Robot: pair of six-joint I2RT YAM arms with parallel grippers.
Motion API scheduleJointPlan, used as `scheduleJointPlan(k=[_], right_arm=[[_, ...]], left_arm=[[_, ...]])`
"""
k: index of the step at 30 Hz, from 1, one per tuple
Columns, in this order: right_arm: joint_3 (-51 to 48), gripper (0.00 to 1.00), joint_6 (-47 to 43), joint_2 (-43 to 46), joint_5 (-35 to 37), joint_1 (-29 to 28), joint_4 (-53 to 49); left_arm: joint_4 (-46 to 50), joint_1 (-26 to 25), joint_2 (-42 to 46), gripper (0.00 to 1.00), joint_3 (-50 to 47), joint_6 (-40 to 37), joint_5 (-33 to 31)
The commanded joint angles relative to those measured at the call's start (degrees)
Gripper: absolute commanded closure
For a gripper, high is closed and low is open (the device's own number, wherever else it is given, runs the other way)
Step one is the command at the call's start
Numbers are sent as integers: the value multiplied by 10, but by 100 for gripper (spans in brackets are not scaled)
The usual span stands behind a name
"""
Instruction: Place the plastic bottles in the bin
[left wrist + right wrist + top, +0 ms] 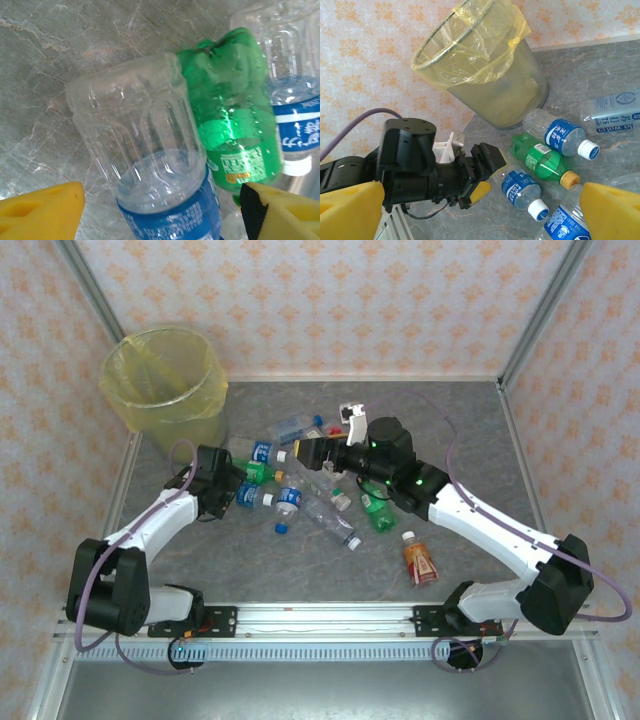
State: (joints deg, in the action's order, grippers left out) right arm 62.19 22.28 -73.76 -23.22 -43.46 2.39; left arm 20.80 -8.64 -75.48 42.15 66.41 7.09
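- The plastic bottles point(288, 500) lie on their sides in a heap in the middle of the desk point(470, 430). The three nearest the bin point(165, 380) lie parallel, caps pointing away from it.
- Counted: two green bottles point(378, 512), at least five clear bottles point(262, 452), and one orange-red bottle point(420, 562) lying apart with its cap toward the far wall.
- One bin stands upright at the far left.
- Left gripper point(162, 200): fingers apart, astride a clear bottle.
- Right gripper point(482, 200): spread wide, empty.

You see one bin point(186, 426), one orange-red bottle point(421, 563), at least two green bottles point(378, 514) and five clear bottles point(262, 452).
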Motion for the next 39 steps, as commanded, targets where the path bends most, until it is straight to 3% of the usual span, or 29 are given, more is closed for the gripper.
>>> scheduleJointPlan(k=[1, 11, 18, 28, 39], right_arm=[[-2, 0, -6, 16, 14, -4, 7], [1, 0, -15, 15, 24, -4, 2], [3, 0, -19, 12, 29, -4, 0], [27, 0, -20, -14, 14, -4, -3], [36, 0, -8, -28, 2, -6, 2]], left_arm=[[-20, -2, -26, 17, -4, 10, -9], [-29, -2, -121, 15, 36, -15, -4], [-35, -3, -134, 16, 30, -21, -8], [-31, -2, -71, 36, 6, -20, -27], [9, -3, 63, 37, 11, -22, -41]])
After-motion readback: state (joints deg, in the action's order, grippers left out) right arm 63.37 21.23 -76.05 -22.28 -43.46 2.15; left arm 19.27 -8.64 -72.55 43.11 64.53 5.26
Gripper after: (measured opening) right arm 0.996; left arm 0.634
